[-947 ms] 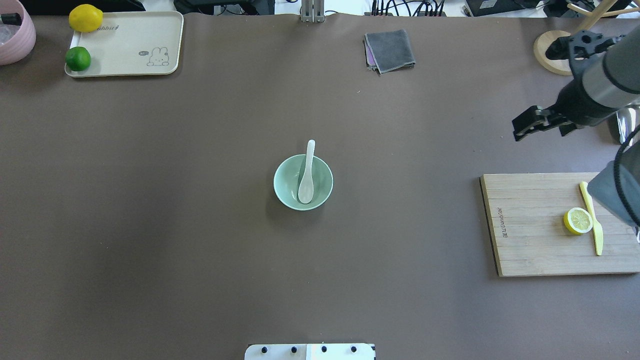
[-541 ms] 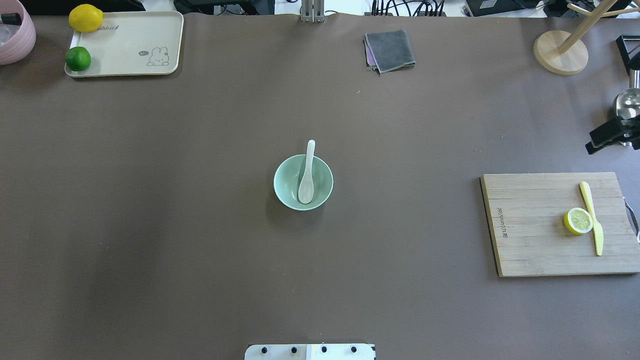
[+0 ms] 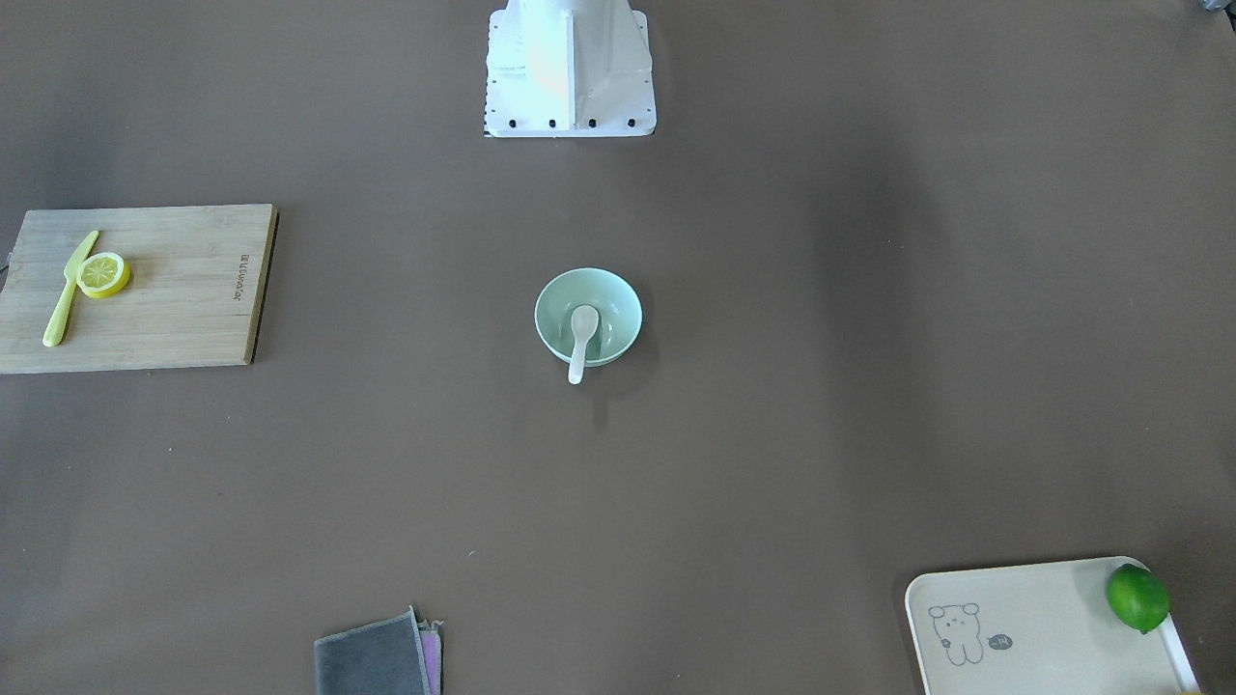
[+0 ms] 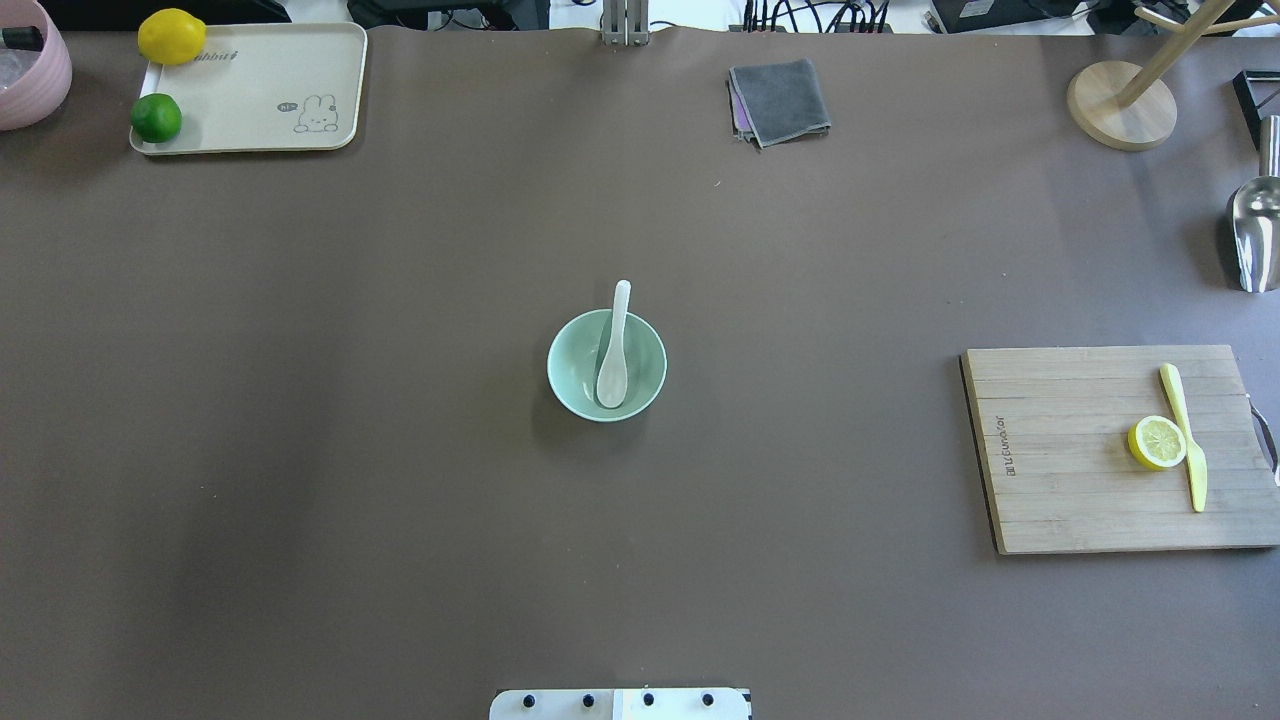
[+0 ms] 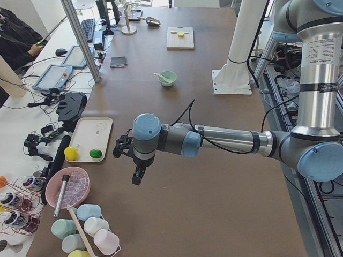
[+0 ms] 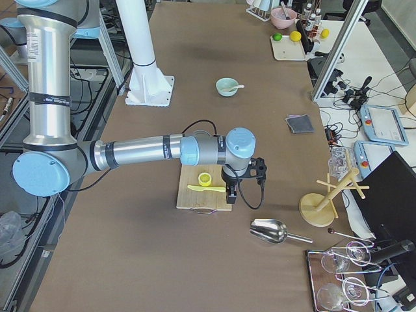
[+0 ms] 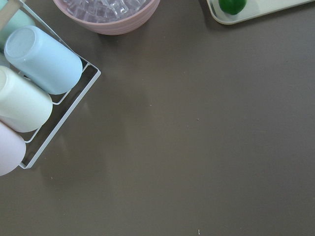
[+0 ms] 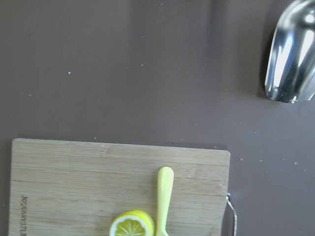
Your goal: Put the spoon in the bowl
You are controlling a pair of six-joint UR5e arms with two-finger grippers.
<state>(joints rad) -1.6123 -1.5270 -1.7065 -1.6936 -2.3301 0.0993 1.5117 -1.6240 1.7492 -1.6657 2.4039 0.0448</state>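
The white spoon lies in the mint-green bowl at the table's middle, scoop inside and handle leaning over the far rim. Both also show in the front-facing view, the spoon in the bowl. Neither gripper shows in the overhead view. In the exterior left view my left gripper hangs over the table near the cream tray, far from the bowl. In the exterior right view my right gripper hangs by the cutting board's end. I cannot tell whether either is open or shut.
A wooden cutting board with a lemon half and a yellow knife lies at the right. A metal scoop, a grey cloth and a cream tray with a lime lie around the edges.
My right arm has drawn back to the right and left the overhead view. The spoon and bowl have not moved.
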